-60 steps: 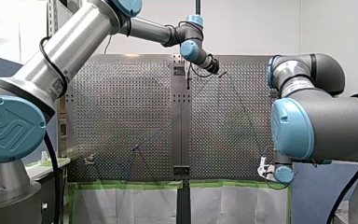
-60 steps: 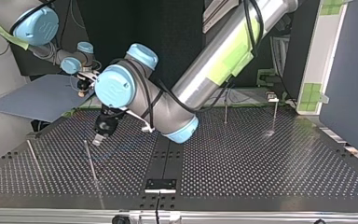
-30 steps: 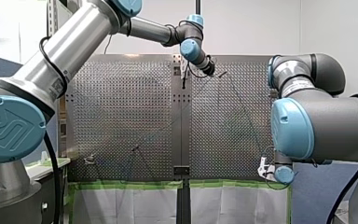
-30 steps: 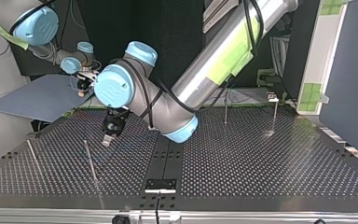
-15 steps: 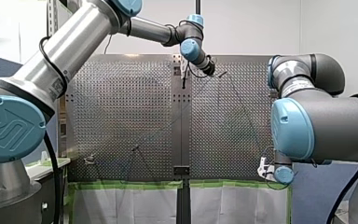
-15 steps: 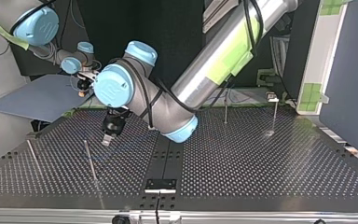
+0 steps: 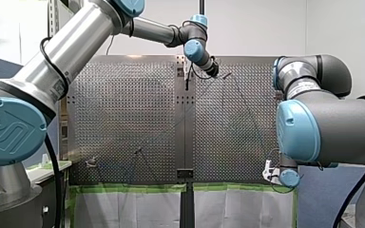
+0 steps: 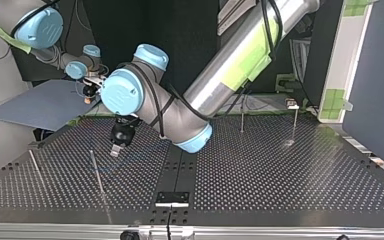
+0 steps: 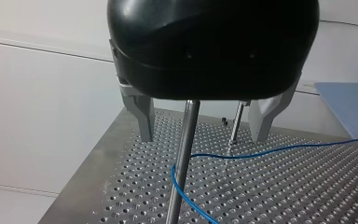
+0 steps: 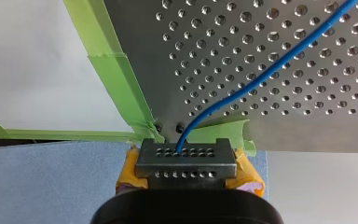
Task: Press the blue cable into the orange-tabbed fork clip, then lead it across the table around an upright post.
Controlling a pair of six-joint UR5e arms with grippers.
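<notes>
My left gripper (image 8: 115, 150) has backed a bit right from the post (image 8: 96, 170), left of middle in the top view, fingers apart and empty. The blue cable (image 9: 261, 151) bends around the post, so the wrap looks done. My right gripper (image 10: 186, 161) pinches it.

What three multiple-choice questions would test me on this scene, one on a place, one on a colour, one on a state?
1. Where does the cable bend? A) at the post B) at a box C) at a hook.
2. Its colour? A) red B) blue C) green.
3. My left gripper is: A) shut on the cable B) shut on the post C) open.
Answers: 1 A, it loops round the post; 2 B, blue in both wrist views; 3 C, its fingers stand apart, clear of the post.
</notes>
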